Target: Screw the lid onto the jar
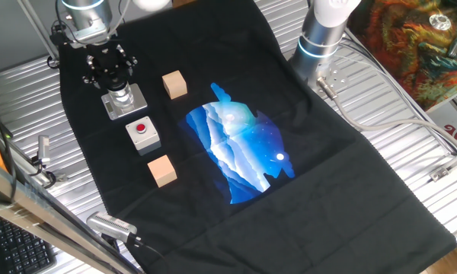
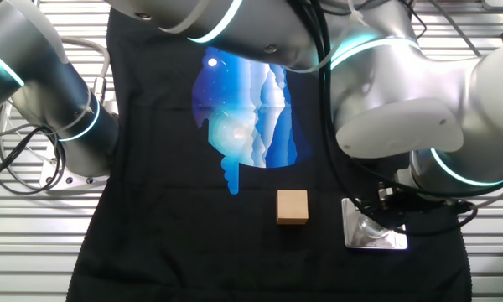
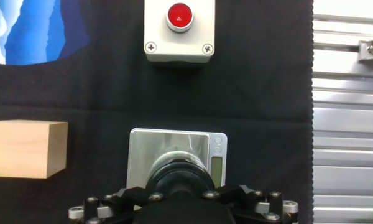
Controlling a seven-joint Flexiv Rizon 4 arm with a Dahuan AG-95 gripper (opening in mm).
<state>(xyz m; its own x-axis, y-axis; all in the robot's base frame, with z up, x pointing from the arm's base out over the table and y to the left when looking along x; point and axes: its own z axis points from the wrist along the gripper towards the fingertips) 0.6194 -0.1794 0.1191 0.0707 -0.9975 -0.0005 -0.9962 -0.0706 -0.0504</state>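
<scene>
We see a ribbed metal worktop point(image 1: 411, 106) covered by a black cloth point(image 1: 343, 175) printed with a blue-and-white scene. Lying on the cloth are two wooden cubes point(image 1: 174, 84) point(image 1: 161, 170), a grey box with a red button point(image 1: 143, 135) between them, and the jar point(image 1: 122, 97) on a small digital scale beside the box.

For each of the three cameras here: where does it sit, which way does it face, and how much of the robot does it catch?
One fixed view: high, looking down along the black cloth; arm and pincer over the jar, top left.
The other fixed view: opposite side, low; arm links fill the top, jar bottom right.
Hand view: on the hand, looking straight down; pincer body at the bottom edge, lid on the jar below.
Shared: both fixed views show the wooden cube and the digital scale under the jar.
</scene>
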